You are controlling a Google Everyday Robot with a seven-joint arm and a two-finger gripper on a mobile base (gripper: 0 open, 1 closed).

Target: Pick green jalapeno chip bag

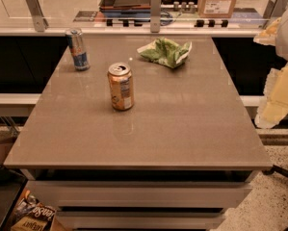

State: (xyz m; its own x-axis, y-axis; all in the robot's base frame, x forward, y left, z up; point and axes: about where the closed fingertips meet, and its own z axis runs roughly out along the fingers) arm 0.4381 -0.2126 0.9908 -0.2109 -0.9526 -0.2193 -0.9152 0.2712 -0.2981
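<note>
Camera view: crumpled light-green foil chip bag lies ungrasped; pale gripper hangs well right of it, grip state unclear; whole pick remains.

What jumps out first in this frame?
An upright orange aluminium can stands left of centre on the grey-brown tabletop, a slim blue-silver can upright near its far left corner. The crumpled light-green foil chip bag lies flat near the far edge, right of centre, apart from both cans. The robot's pale gripper hangs beyond the table's right side, at the frame's edge, clear of the bag.
</note>
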